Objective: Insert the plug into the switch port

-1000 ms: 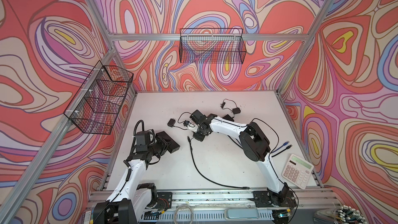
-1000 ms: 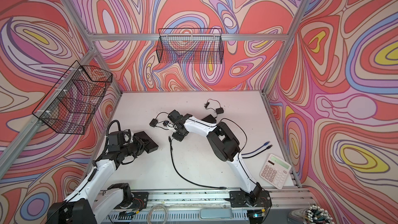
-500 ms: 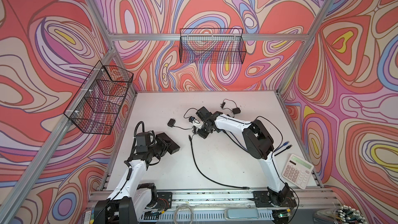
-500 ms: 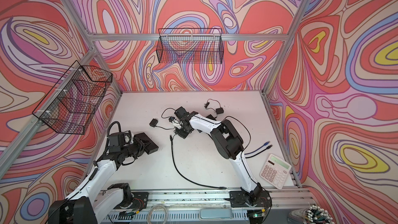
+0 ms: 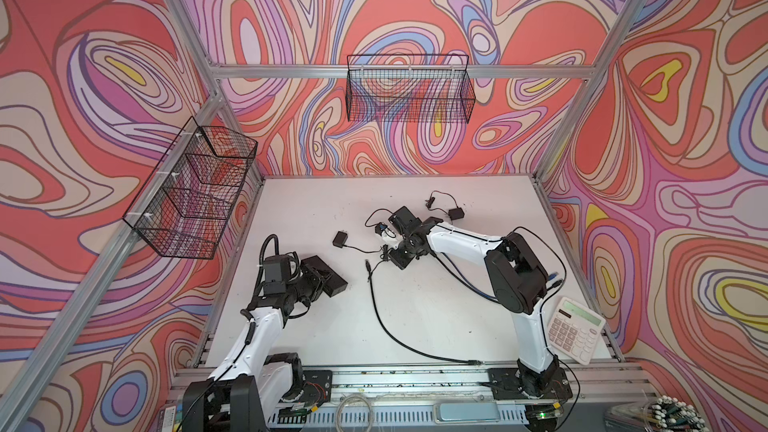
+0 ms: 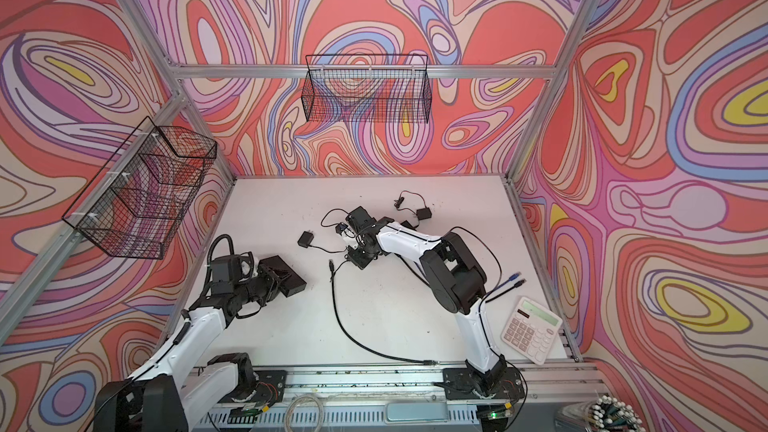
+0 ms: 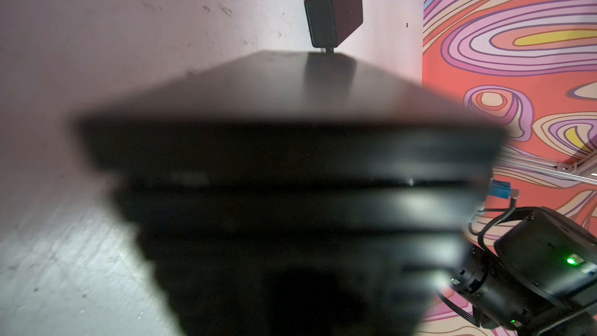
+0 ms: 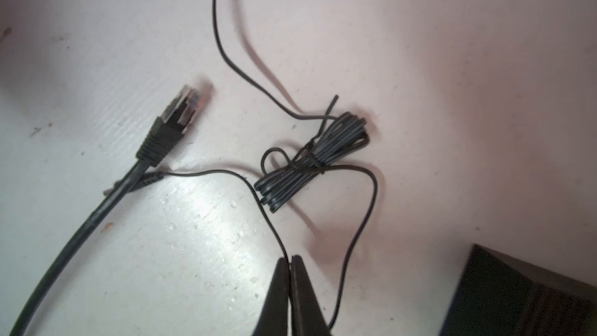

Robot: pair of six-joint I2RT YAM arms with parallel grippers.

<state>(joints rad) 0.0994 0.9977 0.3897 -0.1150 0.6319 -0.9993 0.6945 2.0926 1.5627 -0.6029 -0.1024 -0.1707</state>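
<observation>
My left gripper (image 5: 316, 281) is shut on the black switch (image 5: 330, 274) and holds it just above the table at the left; the box fills the left wrist view (image 7: 274, 108) and hides the jaws. My right gripper (image 8: 290, 258) is shut on the thin black cord (image 8: 268, 218) of a power adapter (image 5: 340, 238). That cord ends in a small barrel plug (image 8: 151, 177), tucked under the thick Ethernet cable (image 8: 80, 231). The Ethernet plug (image 8: 181, 108) lies loose on the table beside it, seen in both top views (image 5: 367, 264) (image 6: 331, 264). The switch ports are hidden.
A tied bundle of the cord (image 8: 310, 160) lies ahead of the right fingertips. A second adapter (image 5: 456, 213) sits at the back. A calculator (image 5: 575, 328) and blue-tipped cables (image 5: 555, 280) lie at the right edge. Wire baskets (image 5: 409, 93) (image 5: 191, 189) hang on the walls.
My right gripper has closed on the thin cord, and the right arm has moved a little to the right. The left arm and the switch have stayed put.
</observation>
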